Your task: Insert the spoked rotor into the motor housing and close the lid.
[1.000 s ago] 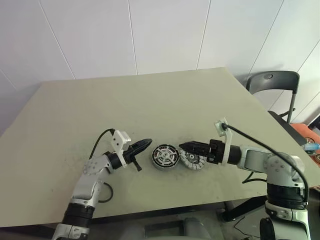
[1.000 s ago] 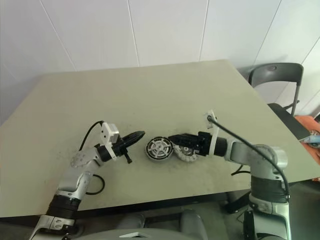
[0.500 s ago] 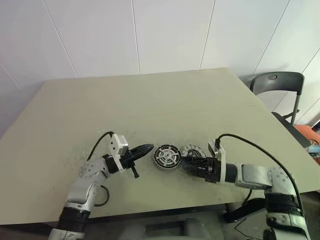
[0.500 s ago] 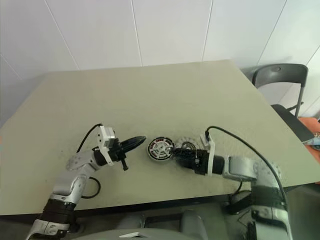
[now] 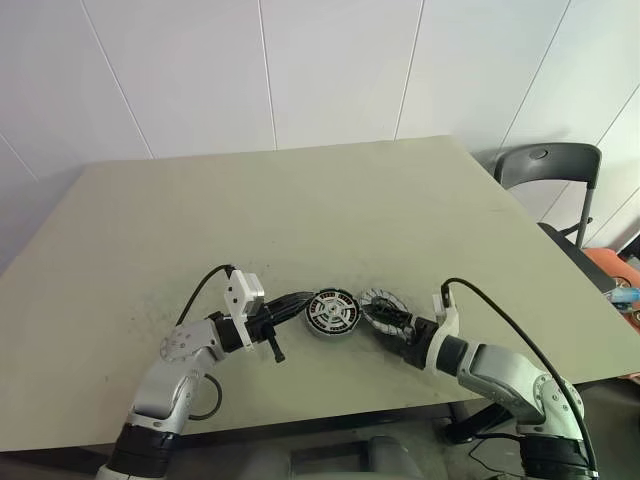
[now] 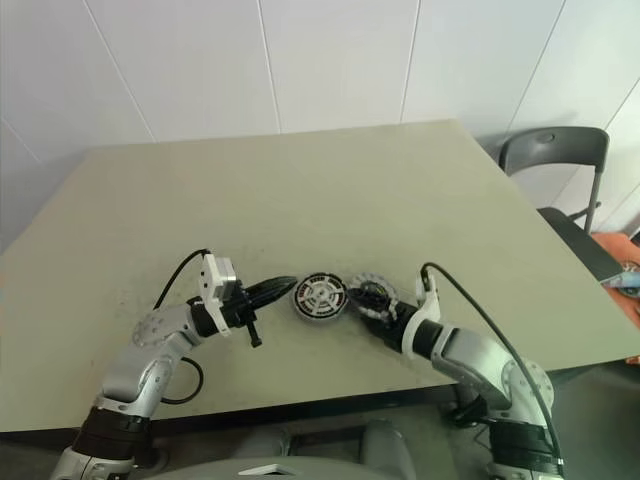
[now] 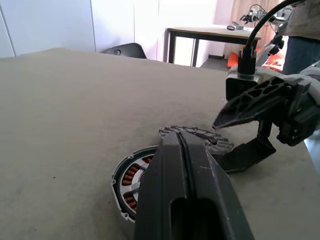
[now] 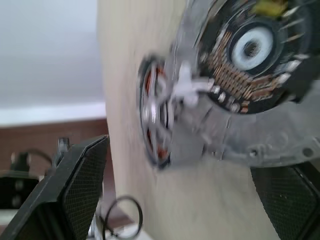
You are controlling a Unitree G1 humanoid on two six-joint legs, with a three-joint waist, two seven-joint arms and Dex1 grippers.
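Two black grippers, left (image 5: 300, 300) pressed together beside copper-wound silver round housing (image 5: 331, 312), right (image 5: 396, 327) spread around finned silvery disc (image 5: 383, 307), matte beige tabletop (image 5: 300, 200).

Both arms are silver-grey metal with rounded joint housings and black wrist sections. Each wrist carries a small white camera bracket fed by a looping black cable. The left gripper (image 5: 300, 300) and right gripper (image 5: 392, 325) have black, tapered, textured fingers.

Motor housing (image 7: 131, 176) half hidden behind my left jaws, lid (image 8: 260, 90) blurred and cut off by the edge beside my right jaws
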